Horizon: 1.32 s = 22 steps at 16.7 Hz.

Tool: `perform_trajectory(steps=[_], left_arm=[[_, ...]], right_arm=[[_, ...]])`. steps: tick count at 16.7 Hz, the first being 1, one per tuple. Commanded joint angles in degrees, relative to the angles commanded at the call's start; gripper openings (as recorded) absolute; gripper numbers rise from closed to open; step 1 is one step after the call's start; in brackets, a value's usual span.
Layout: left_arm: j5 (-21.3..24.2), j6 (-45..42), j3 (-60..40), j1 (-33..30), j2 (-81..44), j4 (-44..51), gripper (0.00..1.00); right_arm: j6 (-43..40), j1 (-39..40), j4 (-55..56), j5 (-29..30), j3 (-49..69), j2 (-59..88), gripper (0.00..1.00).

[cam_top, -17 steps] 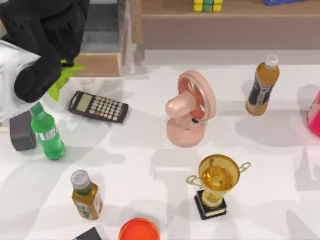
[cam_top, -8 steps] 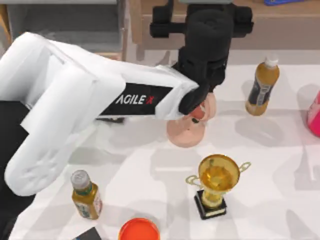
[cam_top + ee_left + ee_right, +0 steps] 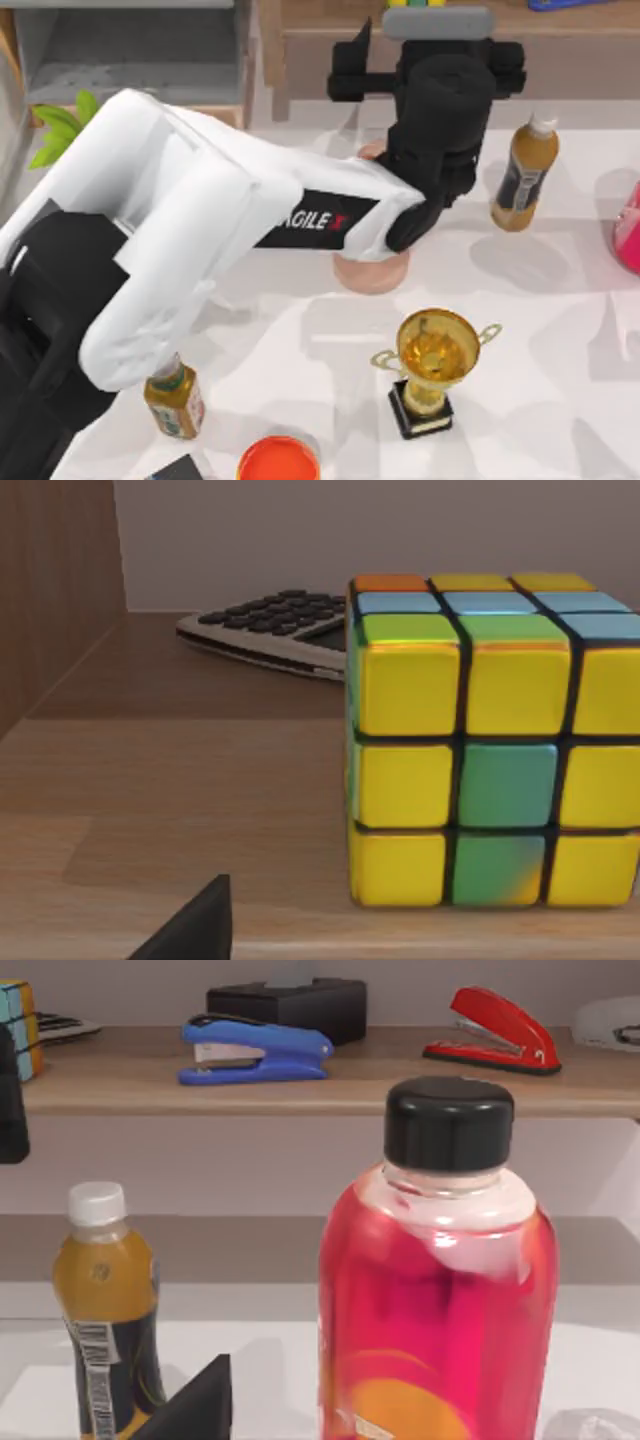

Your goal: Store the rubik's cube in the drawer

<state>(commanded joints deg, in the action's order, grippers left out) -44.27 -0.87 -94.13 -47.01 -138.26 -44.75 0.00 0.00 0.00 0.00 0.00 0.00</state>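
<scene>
My left arm stretches across the worktop to the shelf point(image 3: 200, 780) at the back, and the left hand point(image 3: 432, 30) is at the shelf's front edge. Whether the hand is open or closed, I cannot tell.

The cube point(image 3: 490, 770) stands on the shelf straight ahead of the left hand and very near it. It is not gripped. Its yellow and green face is turned toward the hand, and its top is blue, orange and yellow. A calculator point(image 3: 275, 630) lies on the shelf beyond the cube, farther from the hand.

The drawer point(image 3: 130, 55) stands open well off to the hand's left, its grey inside showing. Green leaves point(image 3: 55, 125) poke out just below its front panel.

A pink fan point(image 3: 370, 270) sits under the left arm, just behind the hand. An orange bottle point(image 3: 525, 170) stands to the hand's right, near it. A gold trophy point(image 3: 435, 365) is farther back from the hand, toward the worktop's near edge.

The right hand point(image 3: 195, 1405) is parked at the worktop's right side, and I cannot tell its state either. A red bottle point(image 3: 440, 1290) with a black cap stands close in front of it. Past that bottle, the shelf holds a blue stapler point(image 3: 255, 1050), a black box point(image 3: 290, 1005) and a red stapler point(image 3: 490, 1025).
</scene>
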Motion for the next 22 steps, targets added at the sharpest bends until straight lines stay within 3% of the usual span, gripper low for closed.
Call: perform_trajectory(steps=[5,14,19,22], left_arm=[[0.7,0.0,-2.4,0.7,-0.4,2.0,1.00],[4.2,0.1,-17.7,4.2,-8.5,9.1,1.00],[4.4,0.2,-18.6,4.3,-9.6,9.2,1.00],[4.4,0.2,-18.6,4.3,-9.6,9.2,0.77]], right_arm=[[0.0,0.0,0.0,0.0,0.0,0.0,1.00],[0.0,0.0,0.0,0.0,0.0,0.0,1.00],[0.0,0.0,0.0,0.0,0.0,0.0,1.00],[0.0,0.0,0.0,0.0,0.0,0.0,1.00]])
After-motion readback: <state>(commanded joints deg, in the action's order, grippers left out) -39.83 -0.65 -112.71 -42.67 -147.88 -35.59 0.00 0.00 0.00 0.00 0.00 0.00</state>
